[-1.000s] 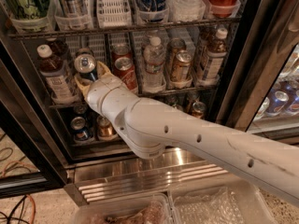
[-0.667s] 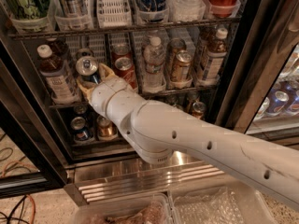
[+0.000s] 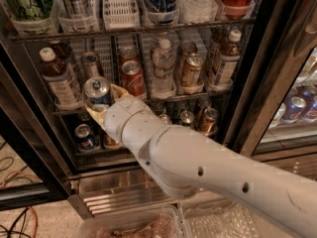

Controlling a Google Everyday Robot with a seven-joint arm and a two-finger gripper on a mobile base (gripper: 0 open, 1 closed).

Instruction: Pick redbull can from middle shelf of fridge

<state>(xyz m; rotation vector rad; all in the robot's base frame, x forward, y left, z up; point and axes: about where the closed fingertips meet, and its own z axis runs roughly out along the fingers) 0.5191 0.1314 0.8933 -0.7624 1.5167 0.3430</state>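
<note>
Your claw (image 3: 104, 100) reached the front left edge of the fridge's (image 3: 249, 78) middle desk (image 3: 171, 98), with its fingers closed around the can (image 3: 97, 89).

A speckled, pale floor (image 3: 34, 224) shows at 7 o'clock, where black and orange cables (image 3: 17, 217) trail across it. At 6 o'clock stands a clear plastic bin (image 3: 99, 223), and crinkled clear plastic wrap (image 3: 223, 221) lies just beside it at 5 o'clock. At 3 o'clock a neighbouring cooler compartment (image 3: 297, 108) glows brightly behind glass. The gripper (image 3: 101, 103) sits at 9 o'clock, clasping the redbull can (image 3: 96, 89).
</note>
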